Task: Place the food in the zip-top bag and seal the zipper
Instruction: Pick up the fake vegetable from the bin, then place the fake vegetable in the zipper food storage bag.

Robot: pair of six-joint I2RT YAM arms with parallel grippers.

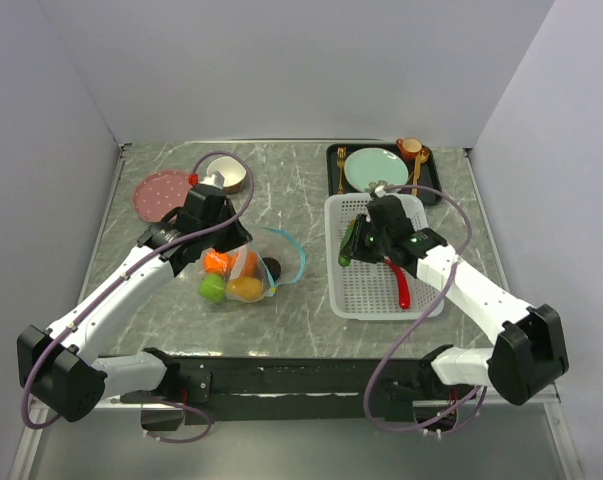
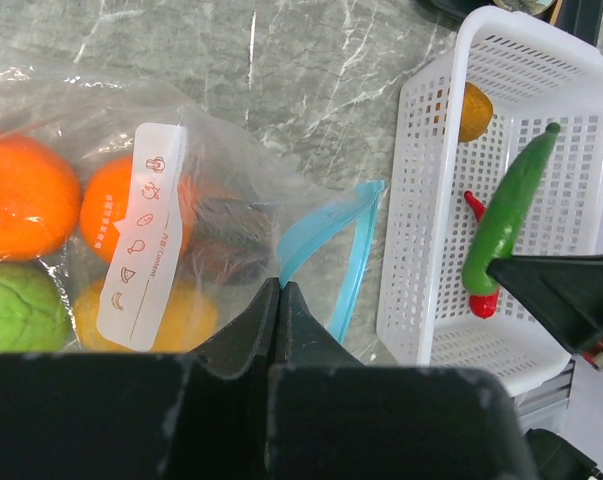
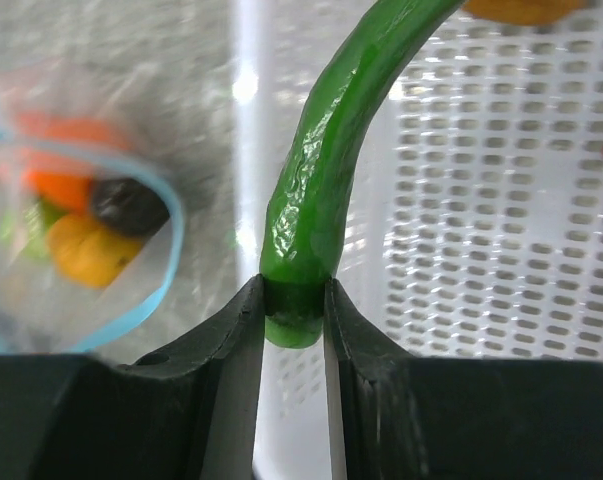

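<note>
The zip-top bag (image 1: 243, 270) lies left of centre holding two oranges (image 2: 21, 200), a green apple (image 2: 16, 310) and a yellow fruit (image 2: 176, 315). A dark round one (image 3: 128, 205) sits at its mouth. The teal zipper (image 2: 326, 235) curls open. My left gripper (image 2: 281, 285) is shut on the bag's edge by the zipper. My right gripper (image 3: 294, 300) is shut on the lower end of the long green pepper (image 3: 326, 190), held over the left side of the white basket (image 1: 371, 295). The red chili (image 1: 402, 285) and a yellow-brown fruit (image 2: 473, 110) lie in the basket.
A pink plate (image 1: 163, 193) and a small bowl (image 1: 224, 177) stand at the back left. A black tray (image 1: 333, 185) at the back right carries a teal plate (image 1: 376, 167), an orange cup (image 1: 409, 148) and gold cutlery. Walls close in the table's sides.
</note>
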